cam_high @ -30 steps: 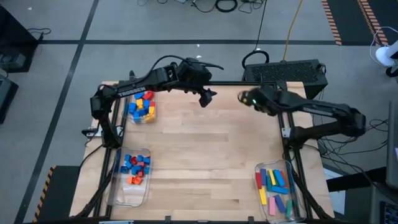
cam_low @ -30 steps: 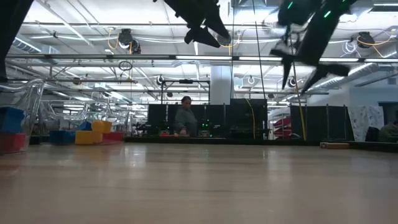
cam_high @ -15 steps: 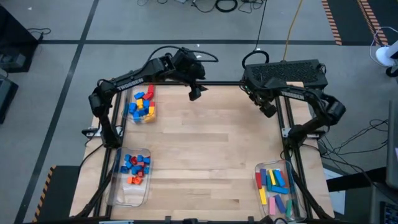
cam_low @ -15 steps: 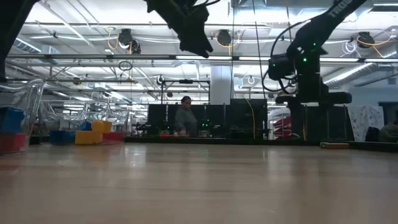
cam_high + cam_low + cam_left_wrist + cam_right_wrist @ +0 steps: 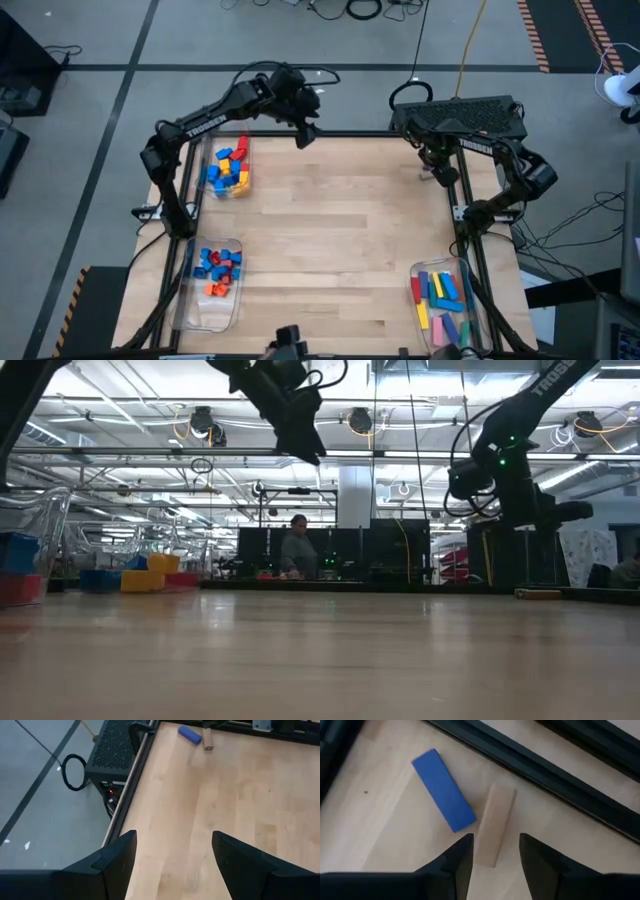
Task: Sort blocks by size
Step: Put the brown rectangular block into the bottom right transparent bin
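Observation:
A long blue block (image 5: 443,789) and a long tan block (image 5: 494,825) lie flat on the table near its far right corner, almost touching at one end. My right gripper (image 5: 495,865) is open and points down over them, a finger on either side of the tan block's near end. I see no touch. My left gripper (image 5: 172,865) is open with nothing in it, high over the table's far edge (image 5: 305,135). From there it sees the blue block (image 5: 190,734) and the tan block (image 5: 208,742).
Three clear bins stand on the table. One at the far left (image 5: 228,168) holds medium blocks, one at the near left (image 5: 215,275) holds small ones, and one at the near right (image 5: 440,300) holds long bars. A black frame rail (image 5: 545,775) runs just behind the two blocks.
My right gripper has swung toward the table's far right corner, come down and turned to point downward. My left gripper has drifted toward the table's left along the far edge, staying high and open.

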Controlling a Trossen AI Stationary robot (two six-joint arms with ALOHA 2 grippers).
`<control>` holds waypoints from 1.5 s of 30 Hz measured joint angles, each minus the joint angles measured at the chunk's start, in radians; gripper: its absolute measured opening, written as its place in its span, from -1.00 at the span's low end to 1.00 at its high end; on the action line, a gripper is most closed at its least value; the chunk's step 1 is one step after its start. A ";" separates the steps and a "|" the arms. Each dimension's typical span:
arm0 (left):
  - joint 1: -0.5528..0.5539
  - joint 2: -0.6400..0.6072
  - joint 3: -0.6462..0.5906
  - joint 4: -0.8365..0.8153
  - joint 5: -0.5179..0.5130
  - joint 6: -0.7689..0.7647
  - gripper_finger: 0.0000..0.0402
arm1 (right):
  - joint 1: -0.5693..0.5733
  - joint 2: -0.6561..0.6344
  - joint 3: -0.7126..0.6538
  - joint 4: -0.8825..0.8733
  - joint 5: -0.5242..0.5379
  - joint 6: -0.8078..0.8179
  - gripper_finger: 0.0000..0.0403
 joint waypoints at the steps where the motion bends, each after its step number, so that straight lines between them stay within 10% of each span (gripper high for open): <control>1: 0.007 0.000 0.000 0.000 0.000 0.000 0.29 | 0.004 0.000 -0.002 -0.009 0.000 0.000 -0.29; 17: 0.033 0.001 0.000 0.008 0.000 -0.005 0.29 | 0.148 -0.032 0.053 0.176 -0.032 0.024 -0.35; 23: 0.033 0.001 0.000 0.032 -0.001 0.002 0.29 | 0.166 0.007 0.175 0.201 -0.071 -0.517 -0.36; 33: -0.003 0.138 0.001 0.227 0.183 -0.085 0.29 | 0.058 0.274 0.543 -0.468 -0.068 -1.492 -0.36; 39: -0.093 0.262 0.000 0.331 0.183 -0.087 0.29 | 0.115 0.350 0.588 -0.556 0.132 -1.927 -0.36; 45: -0.091 0.213 -0.001 0.216 0.155 -0.174 0.23 | 0.112 0.433 0.565 -0.532 0.132 -1.922 -0.36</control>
